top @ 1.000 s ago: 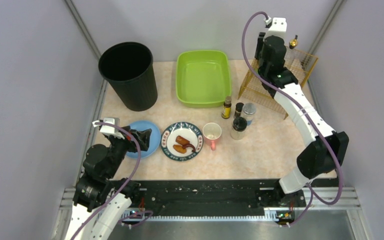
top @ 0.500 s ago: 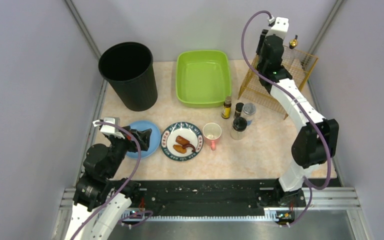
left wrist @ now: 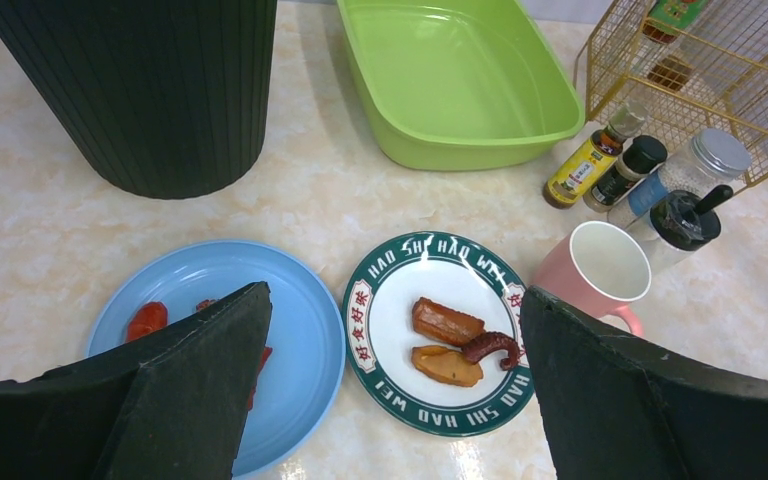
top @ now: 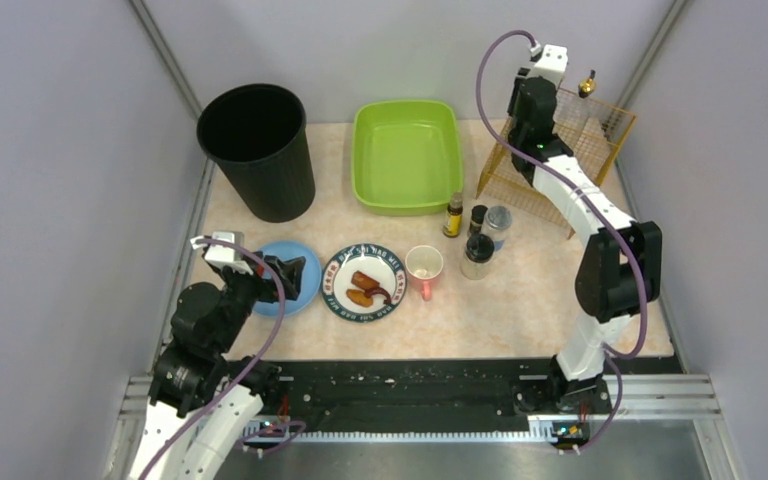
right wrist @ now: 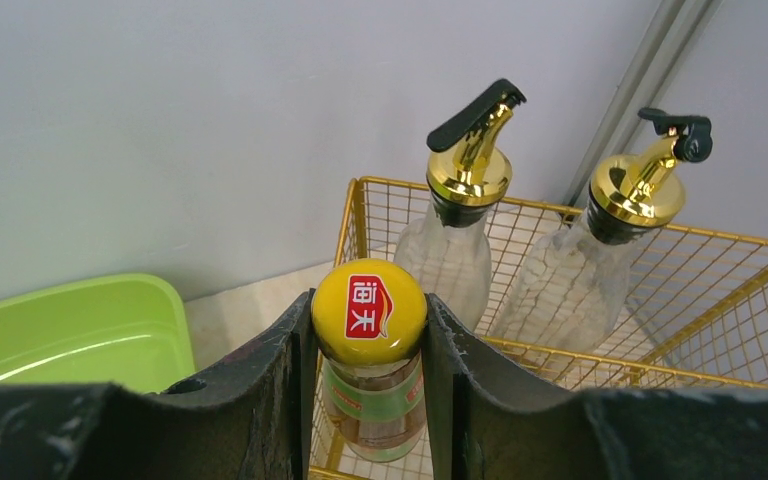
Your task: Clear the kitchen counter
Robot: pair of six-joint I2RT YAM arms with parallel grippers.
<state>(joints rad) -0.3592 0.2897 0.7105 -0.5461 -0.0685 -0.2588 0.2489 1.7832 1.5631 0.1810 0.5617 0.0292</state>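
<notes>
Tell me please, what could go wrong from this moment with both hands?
1. The right hand grips the yellow-capped bottle near its top, close to two pourer bottles in the wire basket; a move inward may knock them.
2. The open left hand hangs over the blue plate; lowering could tip it.

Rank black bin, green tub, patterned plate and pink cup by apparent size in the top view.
Largest: black bin and green tub, about alike; the bin stands nearer the camera.
Then patterned plate.
Smallest: pink cup.
</notes>
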